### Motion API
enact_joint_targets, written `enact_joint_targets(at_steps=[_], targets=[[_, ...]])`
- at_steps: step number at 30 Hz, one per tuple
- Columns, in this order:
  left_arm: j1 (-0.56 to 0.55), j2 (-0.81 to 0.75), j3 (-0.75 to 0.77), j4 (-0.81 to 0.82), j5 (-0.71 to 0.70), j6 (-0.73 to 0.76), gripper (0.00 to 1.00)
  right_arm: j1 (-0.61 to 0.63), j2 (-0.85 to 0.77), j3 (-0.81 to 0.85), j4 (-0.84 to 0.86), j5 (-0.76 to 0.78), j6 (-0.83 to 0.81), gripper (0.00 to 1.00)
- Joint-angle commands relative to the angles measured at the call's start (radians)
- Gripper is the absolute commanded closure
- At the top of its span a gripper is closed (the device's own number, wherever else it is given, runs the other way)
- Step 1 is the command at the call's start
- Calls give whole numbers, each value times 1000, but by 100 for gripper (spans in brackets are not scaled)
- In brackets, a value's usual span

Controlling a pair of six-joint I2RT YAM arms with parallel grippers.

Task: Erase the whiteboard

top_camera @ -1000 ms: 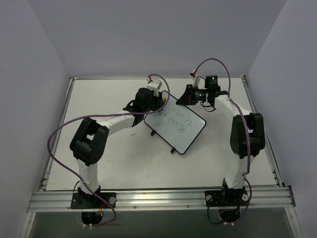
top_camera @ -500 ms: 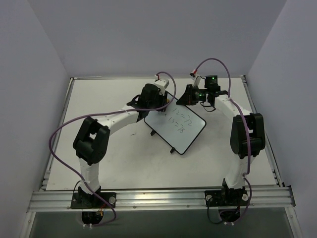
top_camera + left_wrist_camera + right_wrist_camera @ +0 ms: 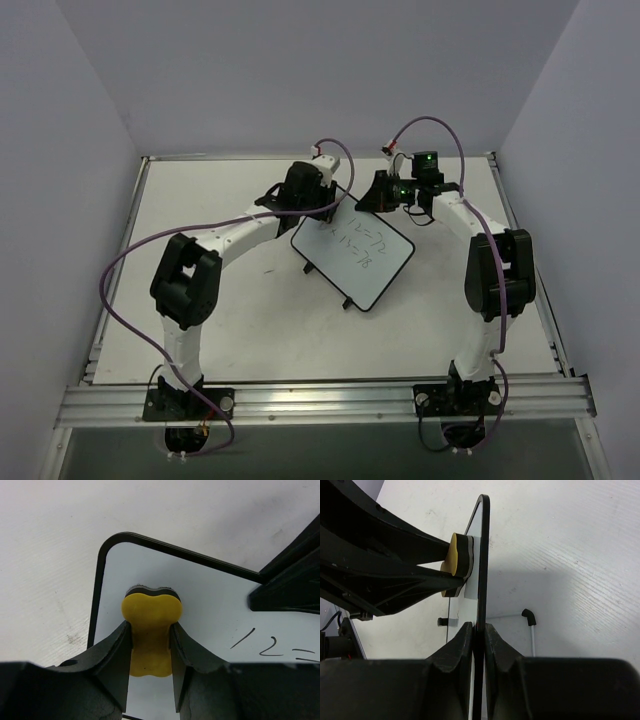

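So the whiteboard [image 3: 355, 257] stands propped at a tilt around the middle of the table [image 3: 230, 320], between the two arms. The right gripper [image 3: 475, 630] is pinched tight on its thin black edge to steady it. The left gripper [image 3: 150, 632] is clamped on a yellow eraser [image 3: 151, 607], and the dark felt side looks pressed against the board's top corner, clear of the writing [image 3: 272, 647], some of which looks wiped already. My worry is that the push comes from one side only, so a hard stroke could twist the board out of that edge pinch or tip it off its feet [image 3: 528, 615]. The eraser's also held by its narrow waist. It could swivel mid-swipe and smear instead of clean, and the wrists are close enough to bump.
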Motion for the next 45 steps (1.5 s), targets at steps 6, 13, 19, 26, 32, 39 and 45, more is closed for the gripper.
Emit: enact_joint_targets(at_steps=[6, 13, 19, 26, 32, 39, 45], targets=[[41, 12, 62, -28, -19, -8, 98, 32, -61, -1, 9, -35, -41, 100], [20, 9, 73, -31, 15, 21, 98, 34, -59, -1, 12, -30, -39, 100], [-45, -5, -21, 45, -2, 25, 98, 32, -59, -4, 23, -29, -29, 100], [-128, -28, -180, 205, -19, -18, 98, 34, -61, -11, 32, -23, -13, 100], [-186, -32, -205, 240, -33, -9, 98, 34, -73, -23, 37, -12, -13, 100], [-252, -26, -211, 231, -60, -18, 98, 35, -78, -29, 55, -6, -3, 100], [-301, -14, -240, 242, -62, -34, 98, 40, -82, -38, 70, -3, 5, 100]])
